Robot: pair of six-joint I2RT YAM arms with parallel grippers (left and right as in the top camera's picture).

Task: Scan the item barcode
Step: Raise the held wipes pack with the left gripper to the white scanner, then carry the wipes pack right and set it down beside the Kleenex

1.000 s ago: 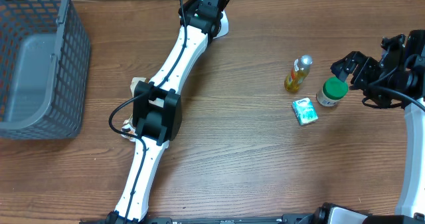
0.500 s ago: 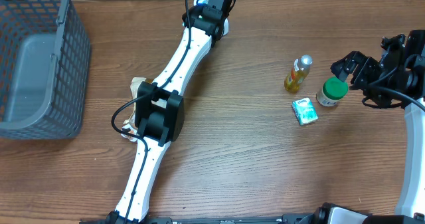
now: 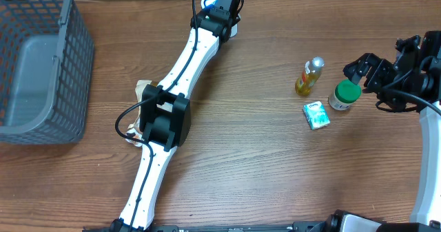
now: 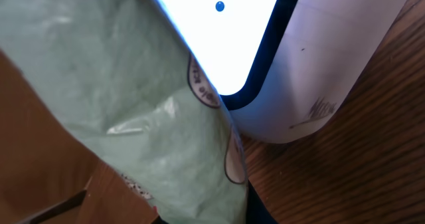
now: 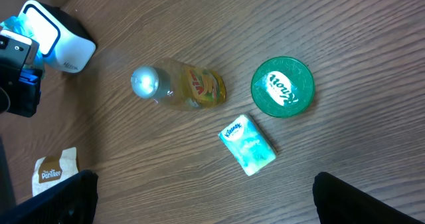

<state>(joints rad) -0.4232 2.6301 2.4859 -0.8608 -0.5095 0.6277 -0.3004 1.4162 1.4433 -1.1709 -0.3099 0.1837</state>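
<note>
A pale green crinkled packet [image 4: 133, 104] fills the left wrist view, with my left gripper [image 3: 222, 6] shut on it. The packet is held right against the lit window [image 4: 219, 38] of the white scanner [image 4: 319, 64], which stands at the table's far edge [image 3: 233, 28]. The packet's barcode is hidden. My right gripper [image 3: 364, 70] hangs open above the right side of the table, with nothing between its fingers [image 5: 358, 197].
Under the right gripper stand a yellow bottle [image 3: 310, 76], a green-lidded jar [image 3: 344, 94] and a teal tissue pack [image 3: 316, 115]. A brown sachet [image 5: 52, 171] lies beside the left arm's elbow. A grey mesh basket [image 3: 41, 67] stands at far left.
The left gripper shifted slightly down and toward the table's near side with the packet, then held still. The right arm has not moved.
</note>
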